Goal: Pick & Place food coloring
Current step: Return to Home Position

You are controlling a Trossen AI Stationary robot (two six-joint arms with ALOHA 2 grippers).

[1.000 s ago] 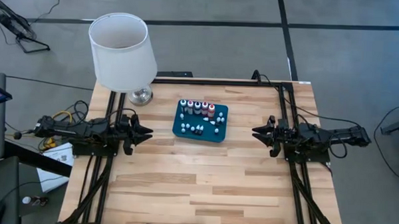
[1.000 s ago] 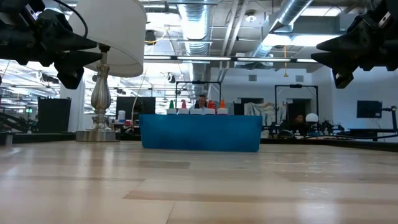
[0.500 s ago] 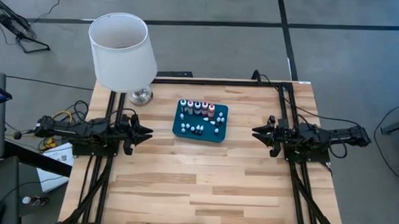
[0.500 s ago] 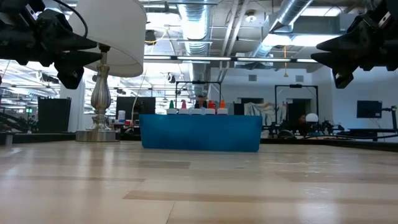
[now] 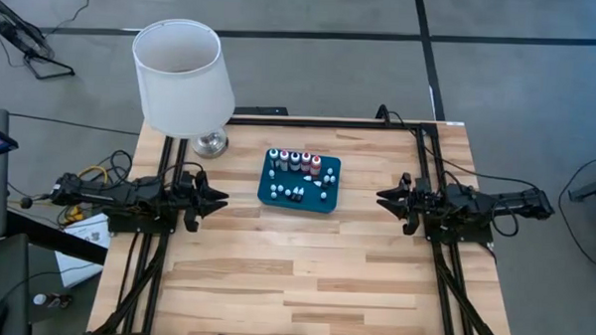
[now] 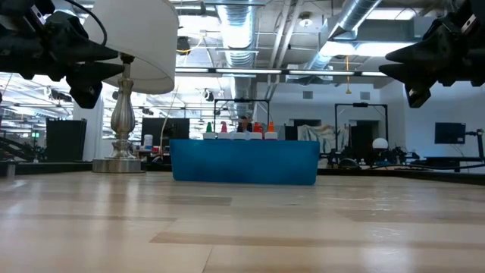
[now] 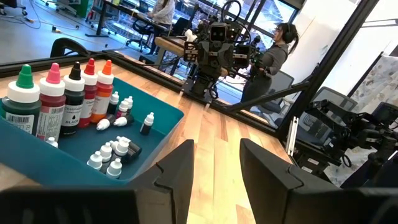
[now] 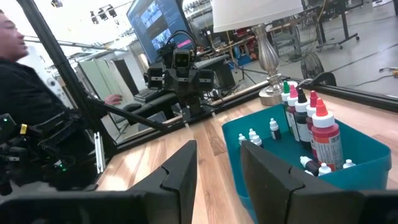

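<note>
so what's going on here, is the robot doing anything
Nothing is being handled right now. The left gripper hovers at the left side of the table and the right gripper at its right side, both with fingers open and empty. The food coloring bottles sit in the teal bin at mid-table.

Table lamp (image 5: 182, 79), wooden table (image 5: 304, 267), person beyond (image 7: 273, 57)

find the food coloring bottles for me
High view: the food coloring bottles sit inside the teal bin near the middle of the table, between the left gripper and right gripper, beside the lamp.
</note>
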